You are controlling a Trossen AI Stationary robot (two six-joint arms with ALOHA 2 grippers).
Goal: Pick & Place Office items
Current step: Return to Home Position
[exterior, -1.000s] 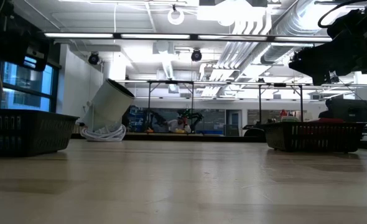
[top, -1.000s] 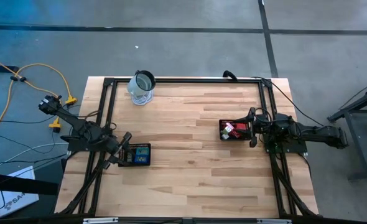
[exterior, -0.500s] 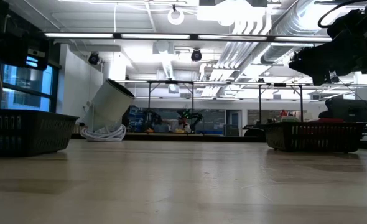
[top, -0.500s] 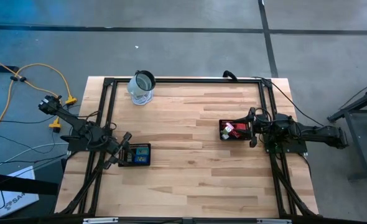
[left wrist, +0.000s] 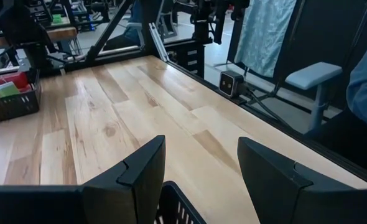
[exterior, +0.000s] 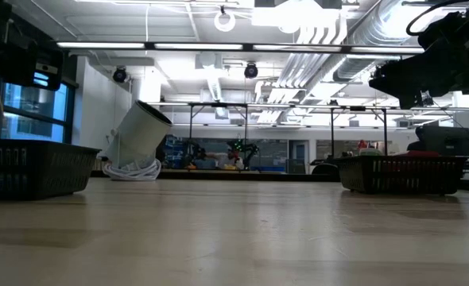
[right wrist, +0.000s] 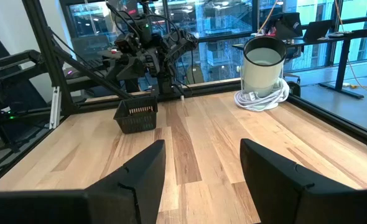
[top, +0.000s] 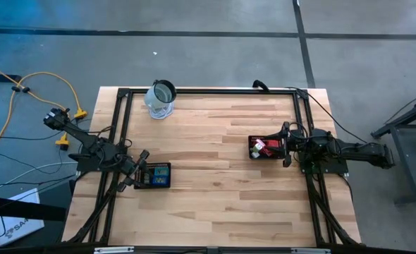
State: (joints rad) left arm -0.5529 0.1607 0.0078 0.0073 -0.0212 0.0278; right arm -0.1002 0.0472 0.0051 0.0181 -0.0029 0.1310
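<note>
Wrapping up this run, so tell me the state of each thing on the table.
Left gripper, open, empty.
Right gripper, open, empty.
Left bin, upright, holds small items.
Right bin, upright, holds red adapter, green adapter.
Jar, open-topped, cord coiled at base.

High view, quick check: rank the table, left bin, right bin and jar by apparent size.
1. table, by far the largest.
2. left bin and right bin: they look alike, so not ranked.
3. jar: slightly smaller than either bin, though close.
</note>
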